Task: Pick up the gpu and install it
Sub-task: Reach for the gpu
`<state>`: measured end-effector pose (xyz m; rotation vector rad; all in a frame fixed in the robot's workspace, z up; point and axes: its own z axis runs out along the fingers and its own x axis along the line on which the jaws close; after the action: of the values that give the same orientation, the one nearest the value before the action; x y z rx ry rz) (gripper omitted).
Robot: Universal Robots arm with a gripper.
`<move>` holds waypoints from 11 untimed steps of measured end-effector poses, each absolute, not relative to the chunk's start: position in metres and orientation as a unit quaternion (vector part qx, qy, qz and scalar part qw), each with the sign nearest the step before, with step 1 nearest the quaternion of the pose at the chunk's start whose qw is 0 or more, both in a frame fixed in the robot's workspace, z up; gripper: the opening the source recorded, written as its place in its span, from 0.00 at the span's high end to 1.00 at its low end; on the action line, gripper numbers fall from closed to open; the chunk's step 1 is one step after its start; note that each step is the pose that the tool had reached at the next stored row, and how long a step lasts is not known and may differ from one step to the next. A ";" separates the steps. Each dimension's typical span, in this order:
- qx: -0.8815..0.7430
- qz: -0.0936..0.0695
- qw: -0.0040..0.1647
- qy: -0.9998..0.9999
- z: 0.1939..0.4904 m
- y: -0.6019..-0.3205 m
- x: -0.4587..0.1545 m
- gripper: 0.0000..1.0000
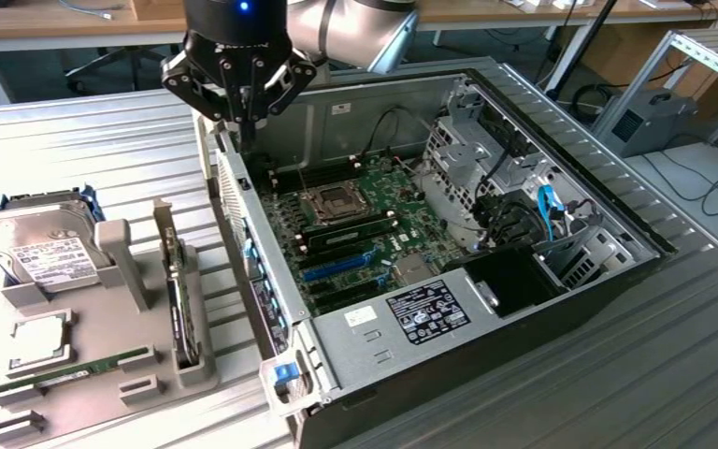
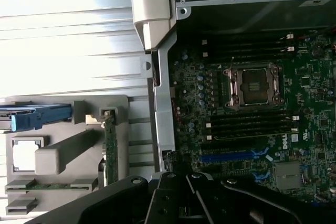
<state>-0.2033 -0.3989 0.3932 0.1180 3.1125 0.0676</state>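
Observation:
The gpu (image 1: 179,297) is a thin dark card standing on edge in a slot of the grey holder (image 1: 122,262), at the exterior view's left of the open computer case. The wrist view shows the gpu (image 2: 109,148) edge-on. My gripper (image 1: 244,126) hangs over the far left corner of the case, well above and beyond the gpu. Its fingers are shut together with nothing between them. Its dark linkages (image 2: 178,198) show at the bottom edge of the wrist view.
The open case (image 1: 583,215) holds the motherboard (image 1: 366,220) with an empty CPU socket (image 2: 255,85) and blue expansion slots (image 2: 231,157). The holder also carries a hard drive (image 1: 41,248), a CPU (image 1: 37,341) and a green memory stick (image 1: 78,369). The case's metal side wall (image 2: 164,108) stands between holder and board.

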 end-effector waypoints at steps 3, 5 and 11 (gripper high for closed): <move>0.038 0.022 0.013 0.999 0.393 -0.399 -0.205 0.89; 0.038 0.022 0.013 0.999 0.393 -0.399 -0.206 0.89; 0.038 0.022 0.013 0.999 0.393 -0.399 -0.208 0.89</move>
<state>-0.2081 -0.3989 0.3932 0.1181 3.1125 0.0676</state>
